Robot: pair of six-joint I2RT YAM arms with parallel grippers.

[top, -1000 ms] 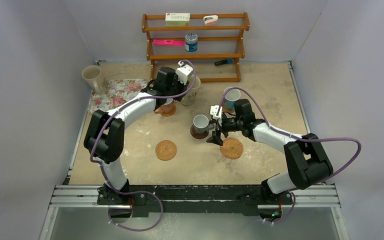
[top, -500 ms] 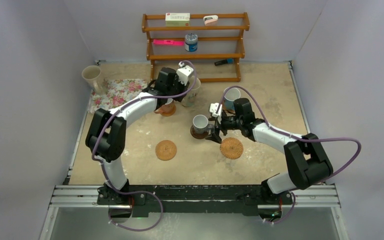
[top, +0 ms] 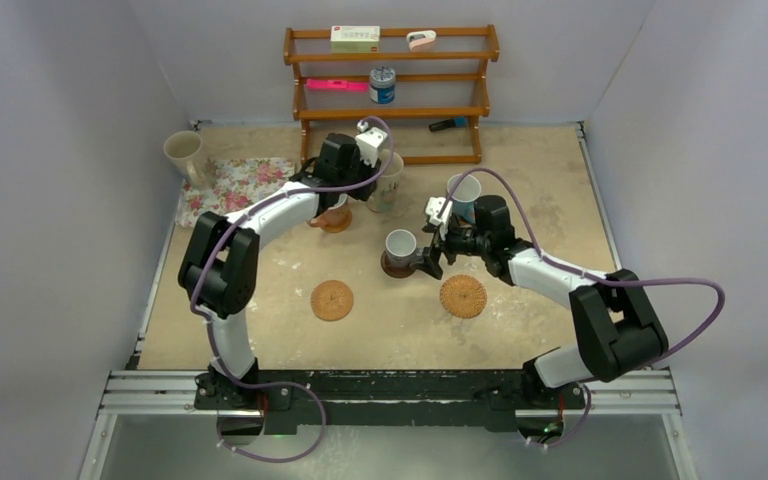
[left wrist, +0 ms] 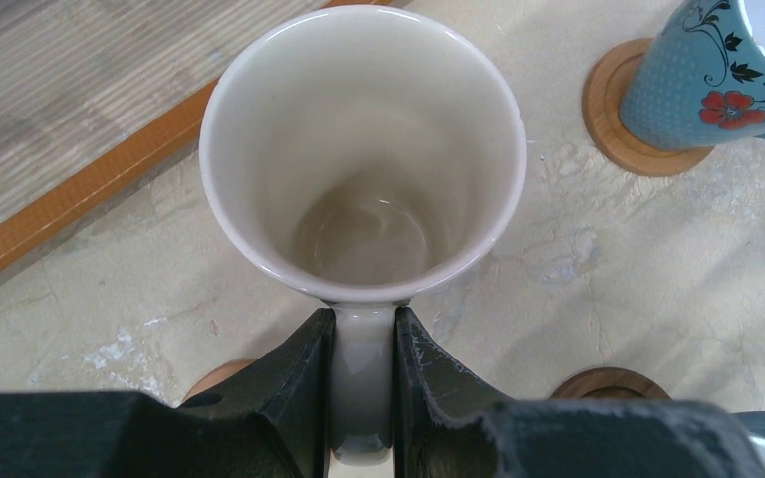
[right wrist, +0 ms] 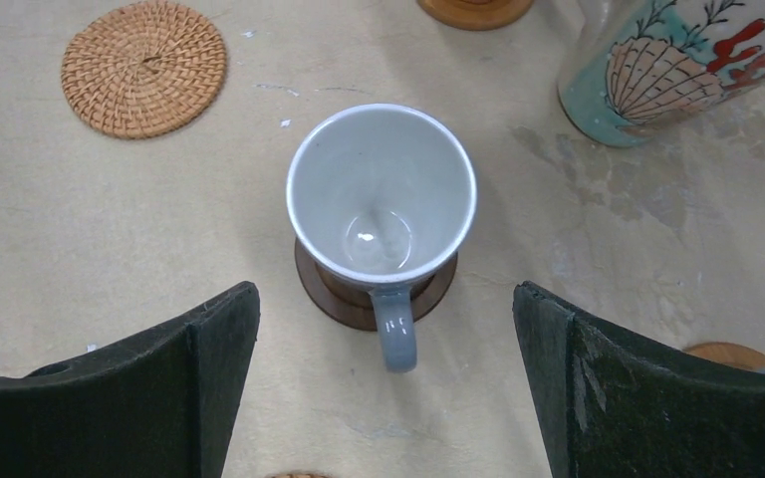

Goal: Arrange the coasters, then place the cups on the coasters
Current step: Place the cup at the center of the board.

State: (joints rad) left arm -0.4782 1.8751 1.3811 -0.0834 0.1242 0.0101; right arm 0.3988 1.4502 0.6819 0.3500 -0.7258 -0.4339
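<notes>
Top external view showed three cups seated on coasters. The grey-white cup stood on the dark wooden coaster. The light blue cup stood on a pale wooden coaster. The orange-brown cup, half hidden under my left arm, seemed to sit on its own disc.

My left hand was clamped on the handle of a tall cream cup near the wooden rack. Whether its base touched the desk I could not tell. My right hand stood wide apart on either side of the grey-white cup, touching nothing.

Toward the front, the left woven coaster and the right woven coaster lay bare. The second cream cup waited in the far left corner beside the floral tray. I judged the job a little past halfway, with two cream cups left to set on the two woven coasters.
</notes>
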